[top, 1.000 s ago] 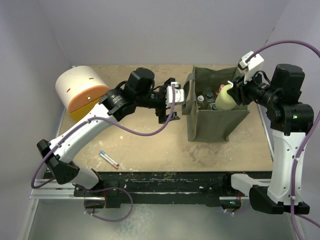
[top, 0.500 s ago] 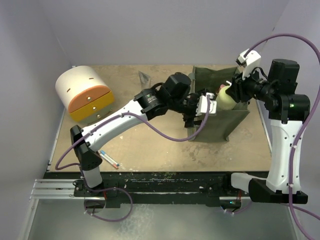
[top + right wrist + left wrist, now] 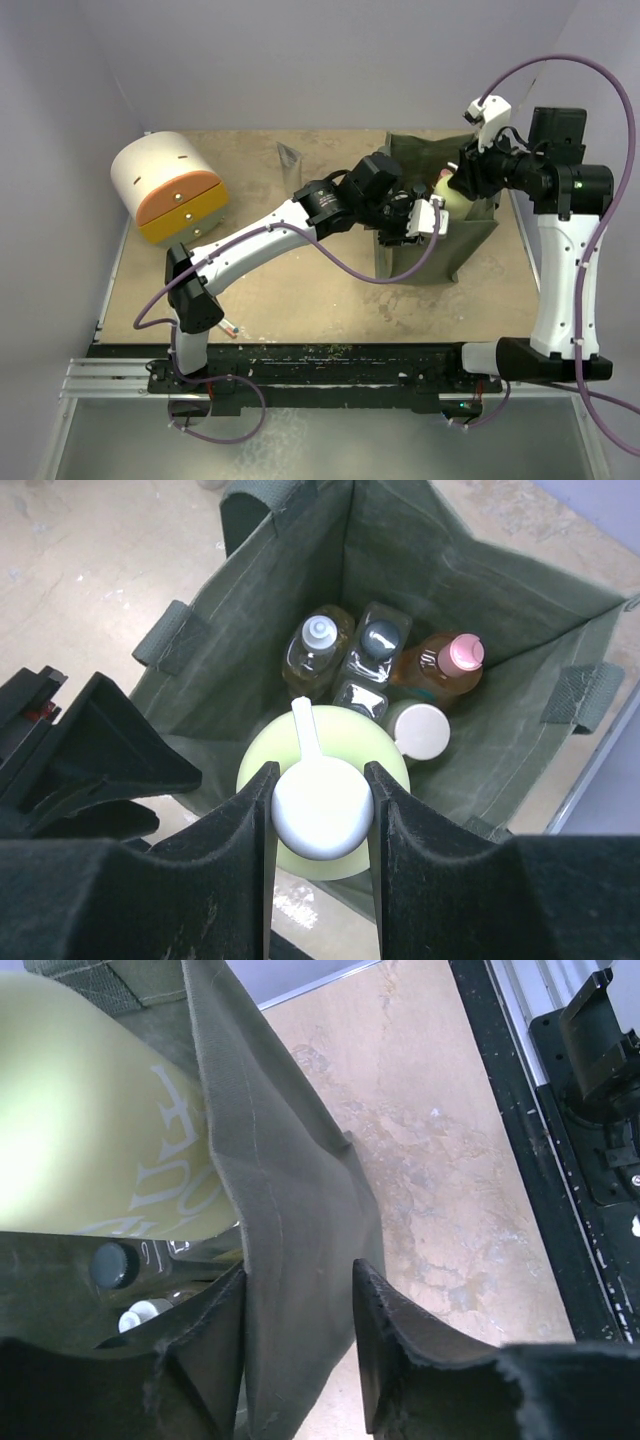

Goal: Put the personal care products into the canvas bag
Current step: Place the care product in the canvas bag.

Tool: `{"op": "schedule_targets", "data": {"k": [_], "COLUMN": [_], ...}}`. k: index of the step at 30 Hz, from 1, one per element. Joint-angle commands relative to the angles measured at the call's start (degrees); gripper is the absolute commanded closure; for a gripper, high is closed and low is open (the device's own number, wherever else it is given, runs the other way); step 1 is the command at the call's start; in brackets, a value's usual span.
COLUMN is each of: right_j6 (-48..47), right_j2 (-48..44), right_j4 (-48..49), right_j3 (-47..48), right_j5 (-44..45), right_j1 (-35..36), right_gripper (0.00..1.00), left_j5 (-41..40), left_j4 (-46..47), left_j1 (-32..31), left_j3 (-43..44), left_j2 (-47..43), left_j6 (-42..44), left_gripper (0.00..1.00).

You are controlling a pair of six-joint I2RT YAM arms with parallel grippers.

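the left gripper [image 3: 298,1270] has its fingers closing around a wall of the olive-green canvas bag [image 3: 290,1150], likely to steady its mouth. beyond, the right gripper [image 3: 320,778] grasps the white cap of a pale green bottle [image 3: 345,730], upright in the opening. deeper stand an amber bottle [image 3: 315,652], a clear black-capped bottle [image 3: 375,642], an orange pink-capped bottle [image 3: 440,675] and a white-capped bottle [image 3: 420,730].

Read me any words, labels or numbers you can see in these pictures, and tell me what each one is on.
"F": the clearest of the large white letters on the pale green round plastic bottle. The rest, sideways and partly behind the olive-green canvas bag, cannot be read.
Labels on the small capped bottles inside it: too small to read.
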Motion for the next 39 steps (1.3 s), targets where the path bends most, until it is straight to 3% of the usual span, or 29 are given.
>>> {"op": "schedule_targets", "data": {"k": [1, 9, 23, 31, 39], "right_j6": [-4.17, -8.76, -17.76, -21.73, -25.11], "right_j2": [0.93, 3.48, 6.89, 6.82, 7.01], "right_j4": [1.43, -1.61, -7.11, -5.77, -4.88], "right_j3": [5.08, 2.6, -1.98, -9.32, -14.27], "right_j5": [-4.98, -8.81, -6.81, -7.1, -8.41], "right_j1": [-0.29, -0.29, -0.29, -0.29, -0.29], "right_gripper": [1.0, 1.0, 1.0, 1.0, 1.0], "left_j5": [2.52, 2.05, -3.2, -4.84, -5.98], "left_j4": [-0.48, -0.4, 1.68, 3.03, 3.81], "left_j1": [-0.33, -0.92, -1.14, -1.2, -1.22], "left_j3": [2.5, 1.4, -1.45, -2.93, -4.09], "left_j2": [-0.78, -2.13, -3.06, -4.23, -4.87], "left_j6": [1.38, 1.61, 2.11, 1.58, 1.49], "left_gripper": [0.57, 0.84, 0.88, 1.0, 1.0]}}
